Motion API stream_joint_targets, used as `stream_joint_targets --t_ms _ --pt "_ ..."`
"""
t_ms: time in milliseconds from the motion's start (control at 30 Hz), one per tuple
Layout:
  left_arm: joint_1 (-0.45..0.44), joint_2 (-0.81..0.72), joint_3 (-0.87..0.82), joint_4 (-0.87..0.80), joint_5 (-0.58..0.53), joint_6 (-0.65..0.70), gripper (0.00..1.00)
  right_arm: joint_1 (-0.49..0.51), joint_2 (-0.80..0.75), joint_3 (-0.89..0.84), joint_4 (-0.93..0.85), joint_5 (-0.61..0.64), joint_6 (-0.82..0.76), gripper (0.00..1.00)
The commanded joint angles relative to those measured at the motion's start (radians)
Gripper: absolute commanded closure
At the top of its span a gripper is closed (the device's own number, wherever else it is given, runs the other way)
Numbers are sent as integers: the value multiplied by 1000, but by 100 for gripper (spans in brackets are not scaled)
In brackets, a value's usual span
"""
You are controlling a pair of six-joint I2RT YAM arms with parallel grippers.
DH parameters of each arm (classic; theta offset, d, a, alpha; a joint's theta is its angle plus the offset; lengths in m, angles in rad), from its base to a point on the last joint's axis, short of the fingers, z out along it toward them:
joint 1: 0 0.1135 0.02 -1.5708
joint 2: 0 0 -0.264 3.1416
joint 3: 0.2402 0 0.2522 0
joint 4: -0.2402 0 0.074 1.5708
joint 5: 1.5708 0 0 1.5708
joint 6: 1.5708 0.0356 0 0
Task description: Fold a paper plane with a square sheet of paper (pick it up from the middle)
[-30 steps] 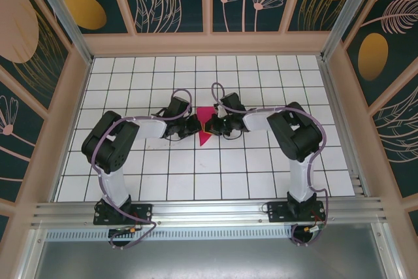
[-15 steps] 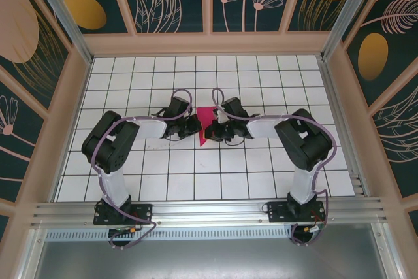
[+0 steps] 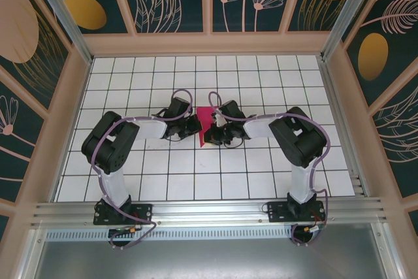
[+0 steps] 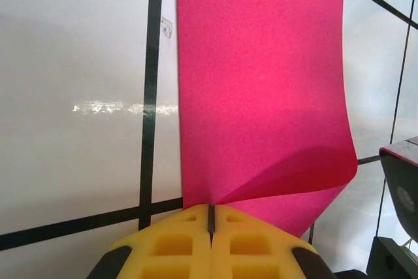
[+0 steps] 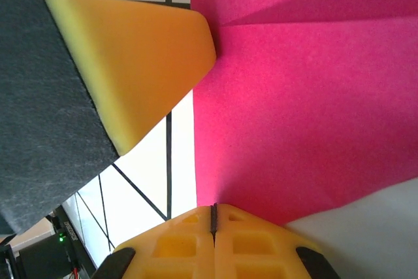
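The square sheet of paper [image 3: 204, 121], magenta-pink, hangs as a narrow bent shape between my two grippers at the middle of the table. In the left wrist view the paper [image 4: 261, 83] rises from my left gripper [image 4: 210, 212], which is shut on its lower edge, and a flap curls off to the right. My right gripper [image 5: 213, 212] is shut on another edge of the paper [image 5: 307, 115]. From above, the left gripper [image 3: 194, 126] and right gripper [image 3: 210, 132] stand close together, tips almost meeting. A yellow left fingertip [image 5: 130, 63] touches the sheet's edge.
The white gridded table [image 3: 196, 181] spreads out around the arms, closed in by wooden frame walls [image 3: 209, 44] at the back and sides. An aluminium rail [image 3: 209, 210] runs along the near edge. The dark body of the right gripper [image 4: 400, 187] sits close at the right.
The right gripper has moved slightly toward the near edge. The paper's hanging lower point has stayed about where it was, and the sheet now looks narrower from above. The left arm has barely moved.
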Motion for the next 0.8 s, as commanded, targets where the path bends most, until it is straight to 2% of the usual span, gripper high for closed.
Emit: stream_joint_targets --t_ms 0,233,767 --pt "0 6 -28 -51 -65 1 100 6 24 24 -26 0 -26 97" --pt "-1 8 -29 -51 -67 1 100 21 -31 20 -10 -12 -37 96" --pt "-1 2 -43 -40 -85 -20 100 52 -8 33 -24 7 -37 95"
